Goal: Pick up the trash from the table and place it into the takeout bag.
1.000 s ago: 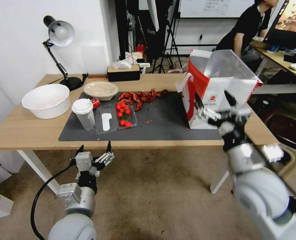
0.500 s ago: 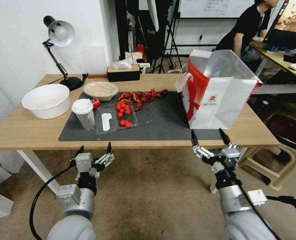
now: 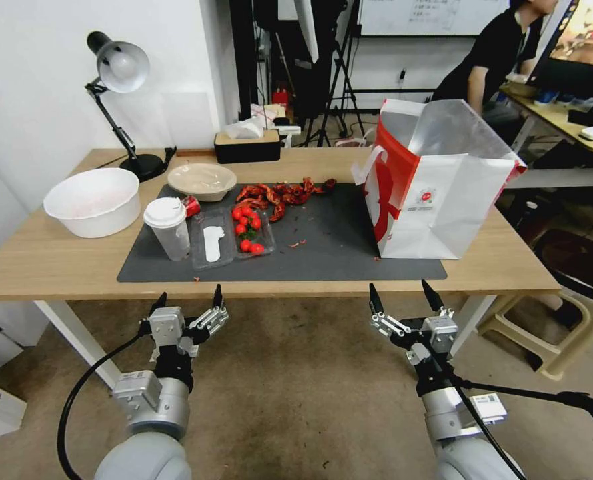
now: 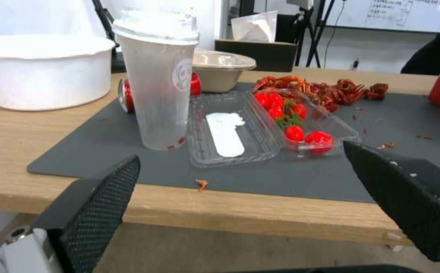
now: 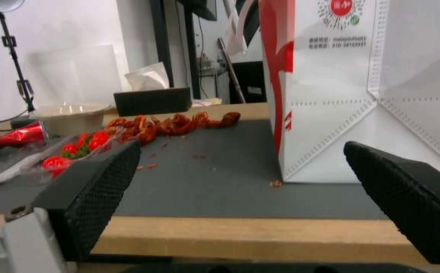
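Waiting on the dark grey mat [image 3: 323, 247], the clear cup with white lid [image 3: 167, 227] stands upright beside the open clear tray [image 3: 233, 241] of red tomatoes, with the shallow beige bowl [image 3: 202, 180] behind it and the red shells [image 3: 283, 192] scattered toward the takeout bag [image 3: 436, 193]. That bag stands open-topped at the mat's far end, I judge ready to receive trash. In front of the bench [image 3: 43, 263] edge, my left hand [image 3: 188, 301] and right hand [image 3: 405, 299] are held wide open, empty.

Light wood table [image 3: 56, 263], matt grey mat [image 3: 336, 247], glossy paper takeout bag [image 3: 443, 207], clear plastic cup [image 3: 169, 230]
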You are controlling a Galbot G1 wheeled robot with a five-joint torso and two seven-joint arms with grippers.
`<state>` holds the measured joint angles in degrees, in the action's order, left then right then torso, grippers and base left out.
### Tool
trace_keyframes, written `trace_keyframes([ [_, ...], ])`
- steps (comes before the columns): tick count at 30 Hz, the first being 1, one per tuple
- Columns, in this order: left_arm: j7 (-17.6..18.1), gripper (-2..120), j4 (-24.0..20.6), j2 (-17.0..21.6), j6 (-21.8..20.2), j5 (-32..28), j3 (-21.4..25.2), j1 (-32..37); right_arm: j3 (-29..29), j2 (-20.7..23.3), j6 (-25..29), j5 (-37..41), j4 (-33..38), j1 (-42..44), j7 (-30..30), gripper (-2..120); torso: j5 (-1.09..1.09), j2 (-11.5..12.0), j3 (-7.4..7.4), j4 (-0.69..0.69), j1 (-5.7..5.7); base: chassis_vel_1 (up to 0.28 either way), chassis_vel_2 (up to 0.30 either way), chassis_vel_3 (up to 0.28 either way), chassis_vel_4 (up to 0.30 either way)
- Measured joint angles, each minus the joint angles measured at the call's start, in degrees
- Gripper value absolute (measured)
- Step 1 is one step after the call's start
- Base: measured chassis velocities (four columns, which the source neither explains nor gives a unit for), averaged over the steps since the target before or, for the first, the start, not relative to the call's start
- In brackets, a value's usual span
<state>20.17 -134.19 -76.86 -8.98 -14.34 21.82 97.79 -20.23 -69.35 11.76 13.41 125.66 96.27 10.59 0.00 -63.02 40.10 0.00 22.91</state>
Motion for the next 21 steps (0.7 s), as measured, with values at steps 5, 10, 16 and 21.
trace_keyframes([
  [5,0.0,100,-0.1,0.0,0.0,0.0,0.0,0.0,0.2,-0.1,-0.1,0.0,-0.1,0.1,0.0,100,0.0,0.0,0.0,0.0,0.0,0.0,0.0,0.0,0.0],
  [10,0.0,100,-0.2,0.1,0.0,0.0,0.0,0.1,0.9,-0.6,-0.2,-0.4,-0.6,0.5,0.0,100,0.01,0.0,0.0,-0.01,0.0,0.0,0.0,0.0,0.0],
  [16,0.0,100,-0.4,0.1,0.0,0.0,0.1,0.4,1.7,-0.9,-0.9,-0.6,-0.9,0.6,0.1,100,0.0,0.0,0.0,-0.01,0.0,0.0,0.0,0.0,0.0],
  [21,0.1,100,-0.6,0.1,0.0,0.0,0.1,0.5,2.0,-1.3,-0.7,-1.1,-1.3,0.9,-0.3,100,0.0,0.0,0.0,-0.01,0.01,0.0,0.0,0.0,0.0],
])
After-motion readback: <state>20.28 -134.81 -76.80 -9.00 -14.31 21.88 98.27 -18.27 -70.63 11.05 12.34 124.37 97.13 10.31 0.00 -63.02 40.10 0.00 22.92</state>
